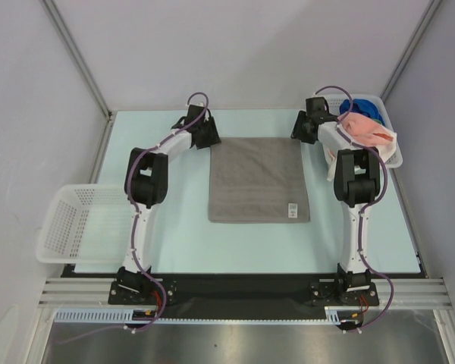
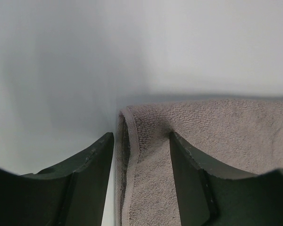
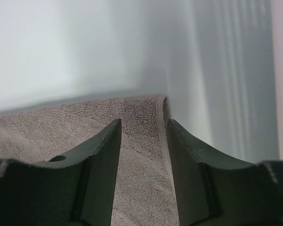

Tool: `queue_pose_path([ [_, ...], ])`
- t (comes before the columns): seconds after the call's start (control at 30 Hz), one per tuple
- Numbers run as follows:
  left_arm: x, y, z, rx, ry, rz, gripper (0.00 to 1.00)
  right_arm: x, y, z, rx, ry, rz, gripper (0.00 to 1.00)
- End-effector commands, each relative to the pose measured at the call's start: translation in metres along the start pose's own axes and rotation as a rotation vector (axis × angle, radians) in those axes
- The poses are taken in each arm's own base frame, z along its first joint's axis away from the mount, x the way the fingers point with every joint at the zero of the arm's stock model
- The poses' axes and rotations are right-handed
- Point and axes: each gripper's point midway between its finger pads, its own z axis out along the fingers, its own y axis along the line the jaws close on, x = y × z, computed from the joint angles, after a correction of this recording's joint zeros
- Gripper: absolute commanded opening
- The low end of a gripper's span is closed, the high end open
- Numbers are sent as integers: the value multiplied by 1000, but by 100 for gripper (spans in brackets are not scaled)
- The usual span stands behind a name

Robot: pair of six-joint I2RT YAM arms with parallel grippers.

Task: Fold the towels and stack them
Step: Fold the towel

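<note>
The grey towel [image 1: 258,180] is soft looped cloth; the table [image 1: 182,235] is smooth and matt; the basket [image 1: 49,231] is white plastic.

Plain grey walls [image 1: 235,45] enclose a pale mint tabletop [image 1: 182,243] under even light.

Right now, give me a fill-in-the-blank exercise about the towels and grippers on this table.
1. The towel spread flat between the arms is ___.
2. The left gripper, jaws apart, straddles that towel's far ___ corner.
3. The blue towel and pink towel lie in the basket on the ___ side.
Missing words: grey; left; right.
</note>
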Motion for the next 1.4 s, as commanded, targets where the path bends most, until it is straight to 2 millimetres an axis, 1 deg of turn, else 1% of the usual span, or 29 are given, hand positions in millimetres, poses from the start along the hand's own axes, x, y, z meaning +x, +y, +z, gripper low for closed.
queue_pose_path([
  [0.0,-13,-14,-1,37,-31,-2,56,-3,6,7,-15,-9,-4,49],
  [0.03,-13,-14,0,38,-31,-3,55,-6,7,7,-17,-13,-7,48],
  [0.07,-13,-14,0,38,-31,-3,55,0,6,10,-10,5,-12,48],
  [0.13,-11,-13,3,37,-29,-8,55,3,7,12,-11,11,-21,48],
  [0.3,-9,-12,7,33,-25,-11,51,6,9,15,-8,14,-31,48],
  [0.4,-10,-12,9,34,-27,-13,48,3,9,14,-6,2,-27,38],
  [0.43,-11,-12,10,35,-29,-14,47,3,8,14,-3,2,-26,32],
  [0.47,-11,-12,10,34,-27,-13,44,0,9,14,-1,-5,-27,30],
  [0.53,-12,-12,11,30,-30,-17,42,-1,9,13,4,-7,-28,25],
  [0.63,-12,-10,13,22,-33,-19,36,-5,5,13,23,-20,-30,22],
  [0.67,-11,-10,14,20,-32,-21,31,-6,3,13,35,-27,-30,20],
  [0.7,-13,-10,13,17,-36,-22,28,-8,1,13,47,-32,-29,18],
  [0.73,-11,-8,15,11,-32,-23,24,-8,0,13,52,-37,-27,14],
  [0.87,-10,-6,17,0,-28,-28,17,-18,-7,11,84,-65,-11,6],
  [0.97,-8,-3,18,-10,-25,-28,14,-26,-13,9,114,-89,0,3],
  [1.1,-8,-3,17,-14,-26,-28,14,-32,-16,8,128,-101,1,6],
  [1.13,-9,-3,16,-16,-27,-25,16,-33,-18,8,134,-105,1,14],
  [1.17,-11,-3,14,-15,-31,-24,21,-32,-17,9,131,-100,-2,19],
  [1.2,-15,-6,10,-9,-41,-20,23,-34,-17,6,131,-107,-3,23],
  [1.23,-17,-7,8,-7,-48,-14,25,-34,-17,6,129,-108,-3,33],
  [1.3,-25,-10,1,-2,-65,-5,34,-36,-17,4,130,-114,-6,40],
  [1.33,-28,-11,-2,-4,-74,1,38,-37,-16,3,127,-113,-8,46],
  [1.37,-32,-12,-4,1,-82,2,42,-36,-16,4,125,-112,-10,47],
])
